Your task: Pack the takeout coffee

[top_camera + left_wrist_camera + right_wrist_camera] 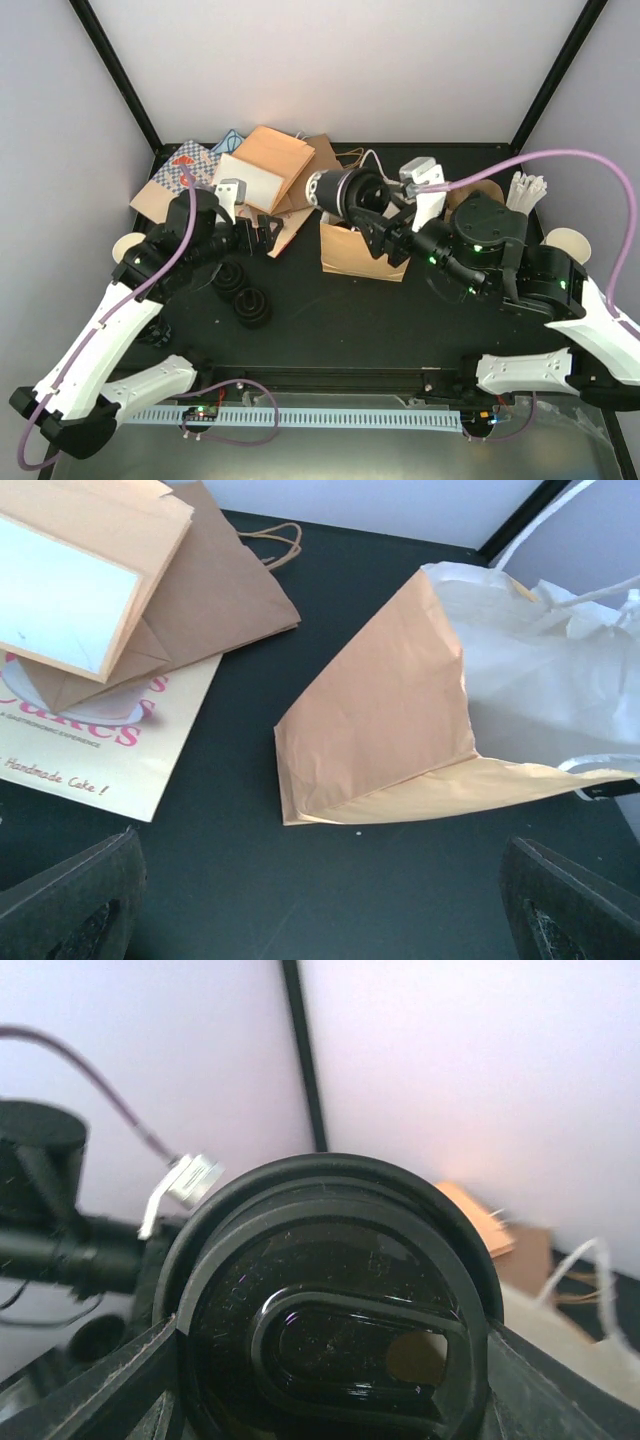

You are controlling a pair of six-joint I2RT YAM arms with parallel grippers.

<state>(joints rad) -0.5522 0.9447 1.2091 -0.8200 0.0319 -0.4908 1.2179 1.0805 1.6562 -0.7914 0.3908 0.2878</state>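
Note:
My right gripper [372, 207] is shut on the takeout coffee [338, 188], a black cup with a black lid. It holds the cup on its side above the open top of a standing brown paper bag [352, 255]. The lid [330, 1310] faces the right wrist camera and fills that view, with a finger on either side [150, 1385]. My left gripper [267, 236] is open and empty, just left of the bag. Its wrist view shows the bag [385, 720] lined with white paper [545, 675], and black fingertips [70, 905] at the bottom corners.
Flat paper bags and printed boxes [265, 165] are piled at the back left. A loose stack of black lids [245, 295] lies near the left arm. Lidless cups stand at the left [128, 246] and right [566, 240] edges. White sticks [528, 188] stand at the back right.

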